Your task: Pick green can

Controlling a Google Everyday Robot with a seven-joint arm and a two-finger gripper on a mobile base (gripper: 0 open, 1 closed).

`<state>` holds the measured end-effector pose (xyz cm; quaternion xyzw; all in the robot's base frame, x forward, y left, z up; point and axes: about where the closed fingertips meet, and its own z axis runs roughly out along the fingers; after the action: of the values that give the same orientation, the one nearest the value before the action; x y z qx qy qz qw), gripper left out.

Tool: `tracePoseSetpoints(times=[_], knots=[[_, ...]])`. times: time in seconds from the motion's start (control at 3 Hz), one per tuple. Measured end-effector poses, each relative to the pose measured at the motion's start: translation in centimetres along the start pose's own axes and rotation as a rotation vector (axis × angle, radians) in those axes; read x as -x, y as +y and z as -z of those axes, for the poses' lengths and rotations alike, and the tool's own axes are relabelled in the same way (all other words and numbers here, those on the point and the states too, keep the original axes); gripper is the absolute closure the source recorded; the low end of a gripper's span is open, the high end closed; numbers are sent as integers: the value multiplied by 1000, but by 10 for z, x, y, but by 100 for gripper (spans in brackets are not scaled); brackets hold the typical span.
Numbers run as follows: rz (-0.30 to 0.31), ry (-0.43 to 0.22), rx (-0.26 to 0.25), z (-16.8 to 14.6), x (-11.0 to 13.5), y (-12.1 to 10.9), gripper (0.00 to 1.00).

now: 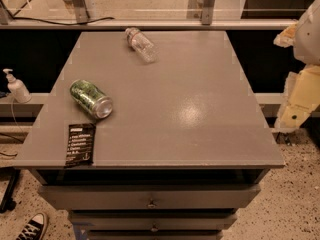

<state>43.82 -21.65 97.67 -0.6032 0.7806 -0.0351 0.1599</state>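
The green can lies on its side on the left part of the grey tabletop, its silver end pointing toward the front right. My gripper hangs off the table's right edge, at about mid depth, far from the can and holding nothing that I can see. It is pale and partly cut off by the picture's right border.
A clear plastic bottle lies on its side near the table's back edge. A flat black packet with white text lies at the front left corner. Drawers sit below the tabletop. A pump bottle stands on a ledge at left.
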Motion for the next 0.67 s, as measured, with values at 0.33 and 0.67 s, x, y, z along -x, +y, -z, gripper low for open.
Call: tracePoseSetpoints(times=[0.33, 0.67], knots=[[0, 0, 0, 0, 0, 0, 0], [71, -79, -3, -3, 21, -4, 0]])
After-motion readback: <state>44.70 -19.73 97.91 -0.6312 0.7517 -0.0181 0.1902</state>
